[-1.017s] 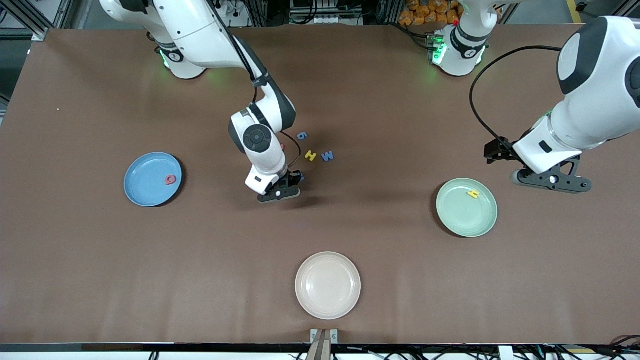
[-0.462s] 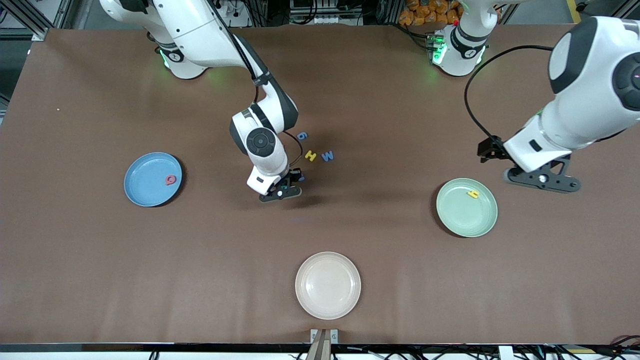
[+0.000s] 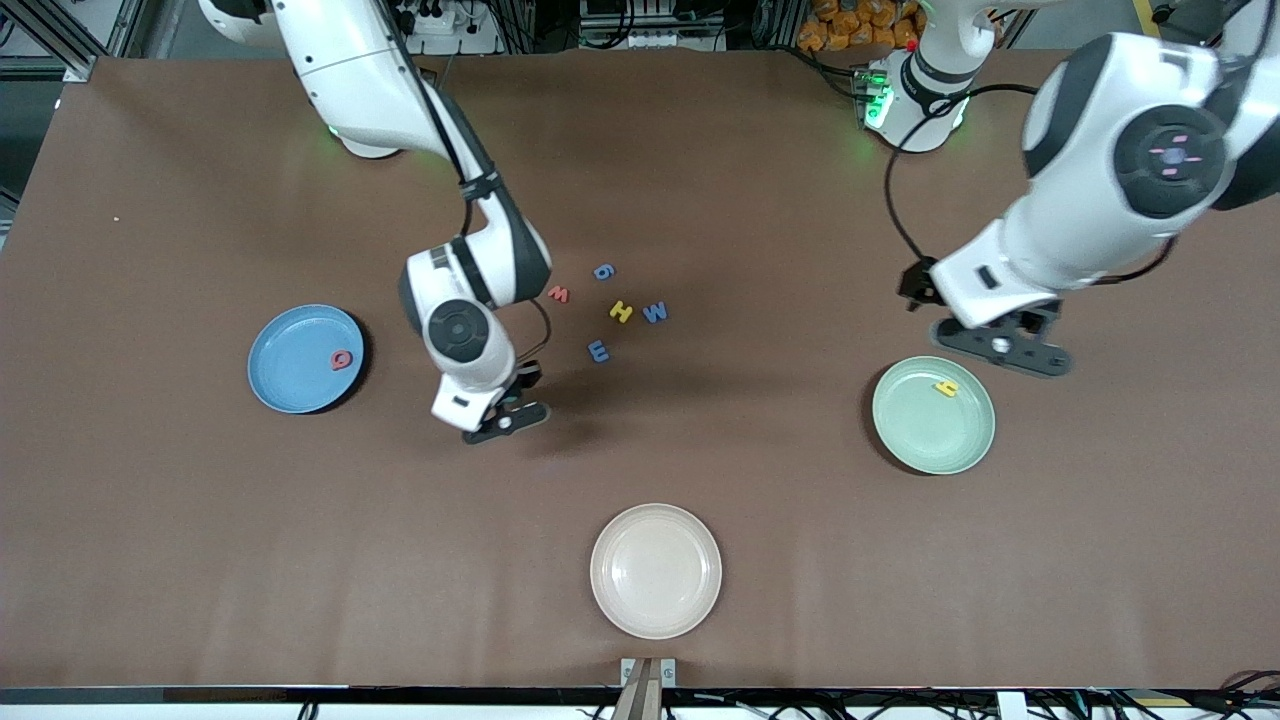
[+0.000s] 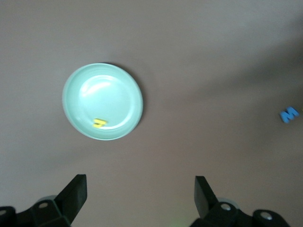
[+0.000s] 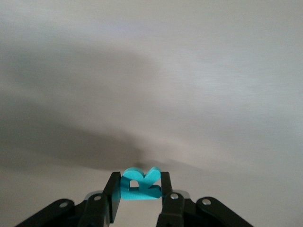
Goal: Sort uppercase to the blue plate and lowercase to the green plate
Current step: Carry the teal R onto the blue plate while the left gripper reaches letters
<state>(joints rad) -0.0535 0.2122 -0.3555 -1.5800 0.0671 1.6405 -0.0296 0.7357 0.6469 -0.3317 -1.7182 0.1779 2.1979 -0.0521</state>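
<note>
My right gripper (image 3: 505, 421) hangs over bare table between the blue plate (image 3: 290, 375) and the loose letters. In the right wrist view that gripper (image 5: 139, 178) is shut on the teal R (image 5: 140, 185). A red Q (image 3: 343, 360) lies on the blue plate. Red w (image 3: 559, 294), blue g (image 3: 604, 271), yellow H (image 3: 621, 311), blue W (image 3: 655, 312) and blue E (image 3: 598, 350) lie mid-table. The green plate (image 3: 925, 435) carries a yellow letter (image 3: 946, 388). My left gripper (image 3: 1000, 350) stands open and empty over the table beside that plate's rim.
A cream-pink plate (image 3: 655, 570) sits near the table's front edge, at the middle. The left wrist view shows the green plate (image 4: 109, 85) with its yellow letter (image 4: 100, 123), and the blue W (image 4: 289, 114) farther off.
The right arm has lifted off the letter cluster with the teal R and moved toward the blue plate, uncovering the red w and the E. The left arm has swung in toward the green plate.
</note>
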